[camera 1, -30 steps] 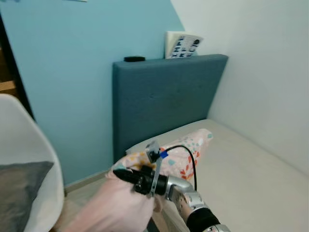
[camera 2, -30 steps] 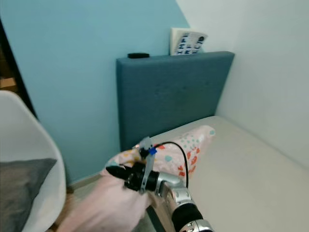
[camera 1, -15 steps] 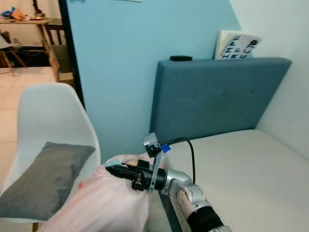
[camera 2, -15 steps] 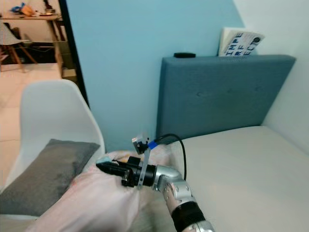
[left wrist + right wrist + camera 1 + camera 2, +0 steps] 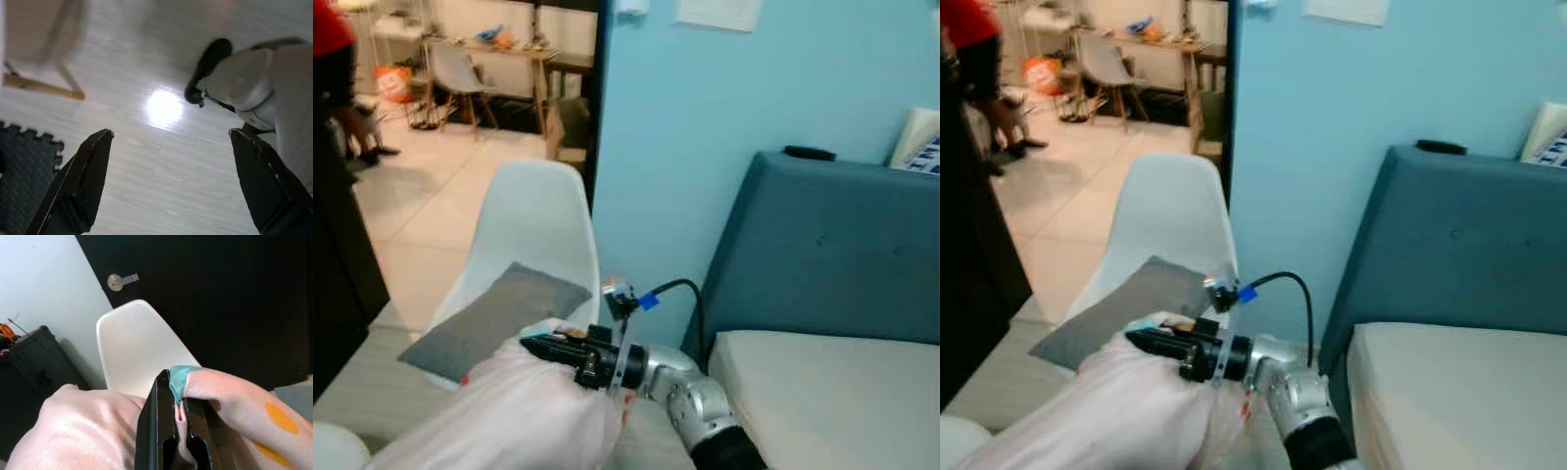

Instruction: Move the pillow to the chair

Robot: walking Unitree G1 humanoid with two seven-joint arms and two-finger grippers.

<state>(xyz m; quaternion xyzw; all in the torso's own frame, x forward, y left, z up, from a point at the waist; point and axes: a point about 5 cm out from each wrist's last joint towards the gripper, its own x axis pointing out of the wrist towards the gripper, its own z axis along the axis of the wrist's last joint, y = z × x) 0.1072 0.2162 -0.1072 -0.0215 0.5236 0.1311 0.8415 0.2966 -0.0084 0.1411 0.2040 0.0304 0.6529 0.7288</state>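
Observation:
A pale pink pillow with coloured spots hangs in the air low in front of me. My right gripper is shut on its edge; the wrist view shows the fabric pinched between the two black fingers. Just beyond the pillow stands a white shell chair with a grey cushion on its seat. My left gripper hangs open over pale wood floor with nothing between its fingers.
A blue headboard and the bed's beige mattress lie to my right against a light blue wall. A dark door stands at the left. Through the doorway a person stands in a room with a table and chair.
The camera has swung left, so the chair sits more central and the bed has slid right. The right gripper still holds the pillow, now close to the chair's cushion.

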